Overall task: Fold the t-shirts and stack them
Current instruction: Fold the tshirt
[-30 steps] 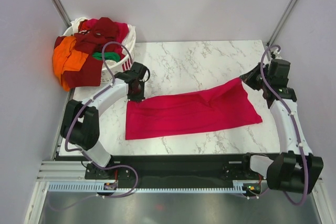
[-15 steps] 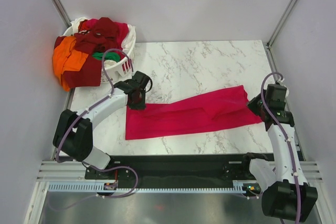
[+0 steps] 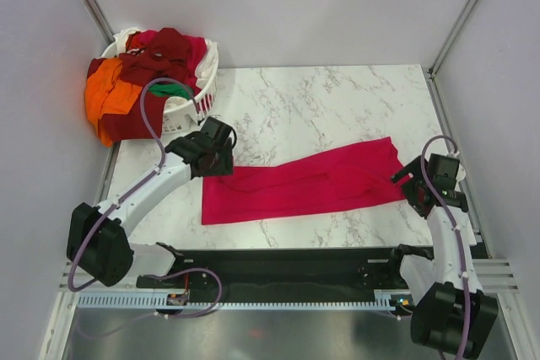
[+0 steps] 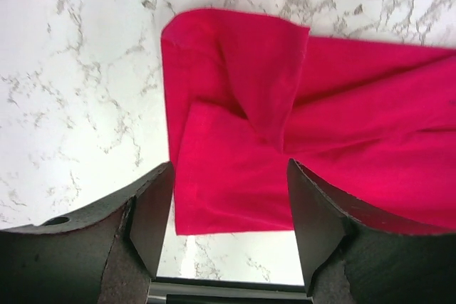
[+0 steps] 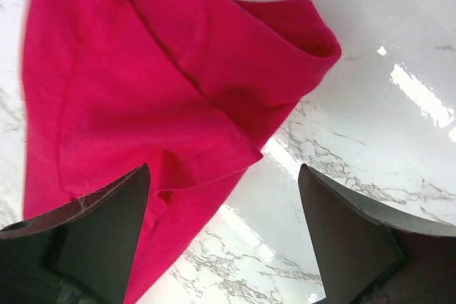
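A bright crimson-pink t-shirt lies as a long folded strip across the marble table. My left gripper hovers over the strip's left end, open, with nothing between its fingers. At the strip's right end my right gripper stands wide open, its fingertips clear of the cloth, above the shirt's edge. More t-shirts, dark maroon, orange and green, are heaped in the basket.
The white slotted laundry basket sits at the table's back left corner, clothes spilling over its left side. Grey walls and metal posts close in the table. The black near edge of the table shows just below the left fingers.
Both grippers have opened and let go of the crimson-pink shirt. The right arm carried the shirt's right end nearer and down, and the strip now lies flat. The left gripper has drawn slightly left.
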You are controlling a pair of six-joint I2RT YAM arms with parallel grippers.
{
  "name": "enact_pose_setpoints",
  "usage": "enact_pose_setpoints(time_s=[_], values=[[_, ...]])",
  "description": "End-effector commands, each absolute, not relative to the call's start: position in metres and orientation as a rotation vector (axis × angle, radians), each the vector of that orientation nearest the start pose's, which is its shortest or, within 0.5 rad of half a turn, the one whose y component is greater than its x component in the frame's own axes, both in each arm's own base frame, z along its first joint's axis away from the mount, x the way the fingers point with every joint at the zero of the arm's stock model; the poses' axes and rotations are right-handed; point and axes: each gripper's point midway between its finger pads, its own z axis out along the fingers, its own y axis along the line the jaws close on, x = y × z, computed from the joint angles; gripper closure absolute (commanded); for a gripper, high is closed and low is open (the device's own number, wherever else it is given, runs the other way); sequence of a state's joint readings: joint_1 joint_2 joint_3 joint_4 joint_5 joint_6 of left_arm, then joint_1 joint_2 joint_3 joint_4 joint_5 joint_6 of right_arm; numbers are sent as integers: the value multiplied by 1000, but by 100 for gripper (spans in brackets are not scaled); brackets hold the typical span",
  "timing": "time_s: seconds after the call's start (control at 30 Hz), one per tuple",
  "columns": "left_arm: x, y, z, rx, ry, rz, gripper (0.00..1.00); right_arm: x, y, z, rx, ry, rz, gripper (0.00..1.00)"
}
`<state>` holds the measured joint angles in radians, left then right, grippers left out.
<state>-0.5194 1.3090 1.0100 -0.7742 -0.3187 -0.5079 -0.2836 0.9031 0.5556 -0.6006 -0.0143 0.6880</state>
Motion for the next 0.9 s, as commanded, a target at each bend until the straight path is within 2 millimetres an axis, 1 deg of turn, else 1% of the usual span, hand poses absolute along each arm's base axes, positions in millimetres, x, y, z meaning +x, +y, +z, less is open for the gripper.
enact_pose_setpoints(time_s=[0.0,0.07,0.1,0.13,0.17,0.2,0.23,0.27,0.3,0.33,0.37,0.4,0.43,0.5,0.53,0.57,0.6,0.63,0.67,0.7,0.73,0.8,0.83,0.87], values=[[294,-113,133,-153,2493,100,28,241,-41,121,1092,2078,211,7],[303,-115,130,-121,2504,135,28,244,-40,147,1031,2001,238,7],[313,-119,126,-110,2515,161,28,245,-38,153,1010,1986,255,7],[317,-120,124,-98,2519,179,28,247,-37,163,988,1968,273,7],[322,-121,122,-88,2524,193,29,249,-32,165,966,1978,296,7],[331,-126,124,-82,2518,190,30,250,-30,166,960,1988,310,7],[335,-129,114,-67,2541,213,30,252,-29,166,954,1997,321,7],[339,-131,111,-49,2549,223,31,254,-26,162,952,2017,341,7],[346,-136,115,-41,2533,227,31,255,-25,161,949,2023,348,7],[350,-138,104,-21,2556,256,31,255,-23,159,942,2029,354,7],[353,-140,102,0,2557,271,28,256,-23,159,939,2029,362,7],[361,-141,104,-2,2544,285,25,258,-22,160,933,2024,372,7],[362,-141,95,13,2561,310,20,260,-22,160,928,2025,374,7],[368,-143,94,14,2557,325,15,263,-22,164,909,2026,373,8],[369,-144,92,18,2561,327,10,264,-21,163,907,2034,375,8],[370,-145,88,24,2570,328,9,266,-21,164,901,2036,374,8],[372,-147,89,25,2571,319,9,267,-21,166,896,2037,373,8],[372,-147,87,26,2575,317,12,268,-21,165,895,2044,376,8],[372,-149,87,34,2578,311,28,270,-20,165,891,2043,379,8],[371,-149,86,31,2581,308,38,271,-19,166,889,2042,384,8],[370,-149,86,30,2583,304,60,271,-19,164,891,2048,385,8],[365,-147,85,31,2593,300,74,273,-19,164,884,2046,385,8],[363,-147,86,34,2596,291,89,273,-20,162,888,2052,382,8],[359,-147,83,41,2608,287,95,274,-20,162,885,2053,381,8]])
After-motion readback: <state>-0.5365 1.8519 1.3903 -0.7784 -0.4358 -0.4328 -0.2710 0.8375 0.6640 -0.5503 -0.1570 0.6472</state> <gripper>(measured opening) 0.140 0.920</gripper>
